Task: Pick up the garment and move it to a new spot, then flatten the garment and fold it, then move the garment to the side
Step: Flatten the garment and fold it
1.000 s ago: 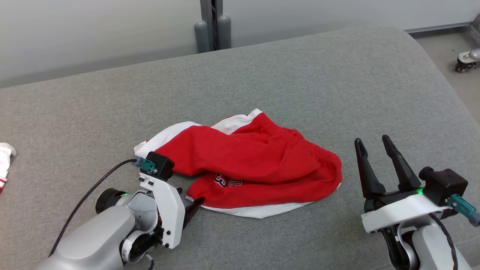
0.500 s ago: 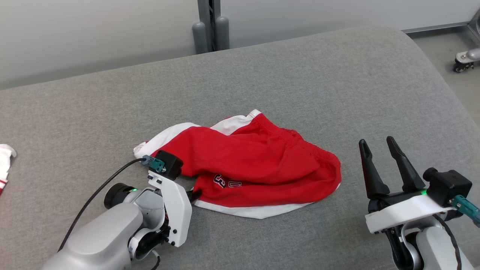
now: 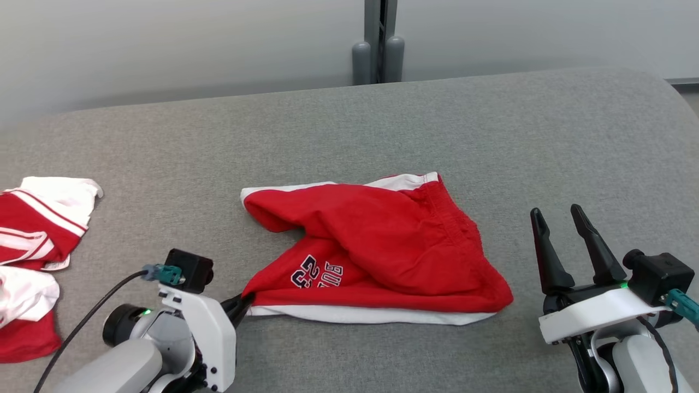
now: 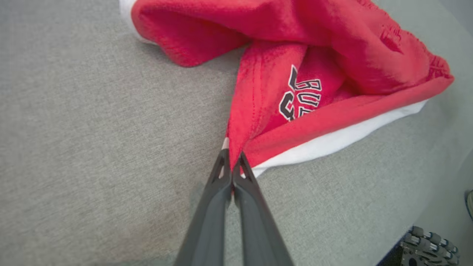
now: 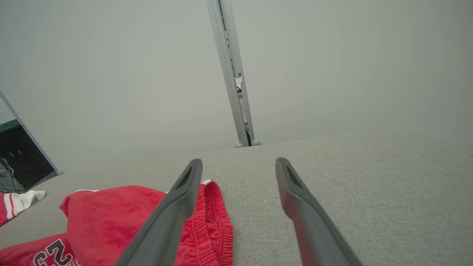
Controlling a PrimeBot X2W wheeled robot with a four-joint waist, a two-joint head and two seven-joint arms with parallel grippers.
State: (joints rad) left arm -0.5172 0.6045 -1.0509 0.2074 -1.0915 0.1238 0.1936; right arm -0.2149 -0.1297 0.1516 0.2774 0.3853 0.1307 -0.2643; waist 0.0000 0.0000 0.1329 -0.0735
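Red garment (image 3: 377,245) crosswise, waistband (image 3: 456,215) toward right, left end effector (image 3: 248,299) clamped on hem (image 3: 263,292), right end effector (image 3: 556,212) apart

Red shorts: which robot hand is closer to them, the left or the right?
Left. The left gripper is shut on the hem corner of the red shorts, so it touches them. The right gripper stands open off to their right, apart from the cloth.

The grey cloth surface (image 3: 164,142) before me carries red shorts (image 3: 382,240), rumpled, near its middle, white hem toward me, and a red-and-white clothes heap (image 3: 33,229) at my far left.
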